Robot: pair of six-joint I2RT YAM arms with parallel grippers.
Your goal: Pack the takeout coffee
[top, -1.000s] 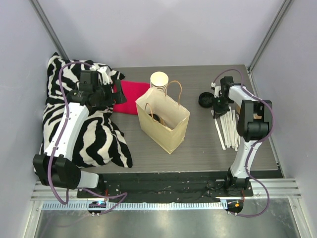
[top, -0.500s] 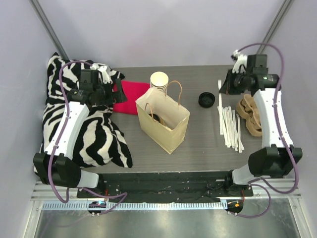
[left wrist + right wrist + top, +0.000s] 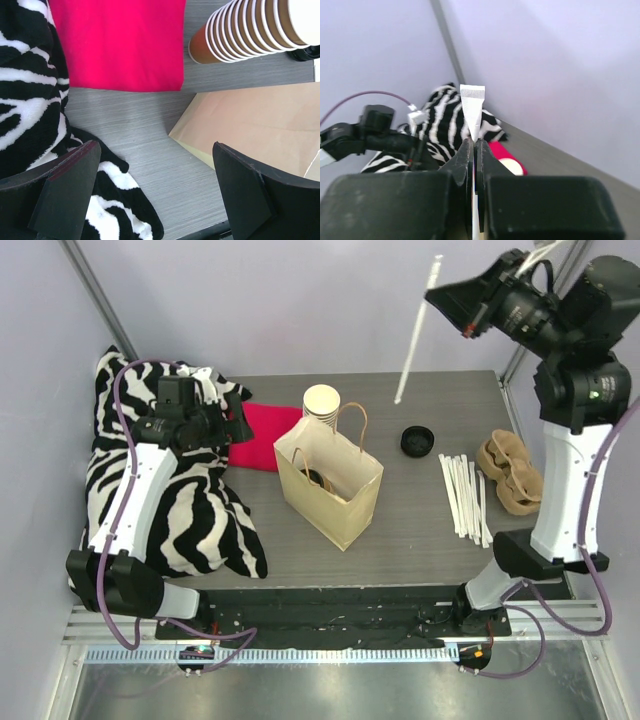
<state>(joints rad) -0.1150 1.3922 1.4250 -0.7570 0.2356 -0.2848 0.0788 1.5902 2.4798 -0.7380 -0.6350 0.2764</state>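
Hanging over the far right of the table in the top view, the right pincer is clamped on the upper part of a white wrapped straw that slants downward. The left pincer stands wide open and empty at the left edge of a red cloth, above a zebra-striped blanket. The takeout coffee shows as a dark round lid inside the open paper bag, just before a stack of cups; a loose black lid and a row of straws lie to the right. From the left wrist, spread fingers frame bare table between cloth and bag. From the right wrist, both fingers press together on the straw.
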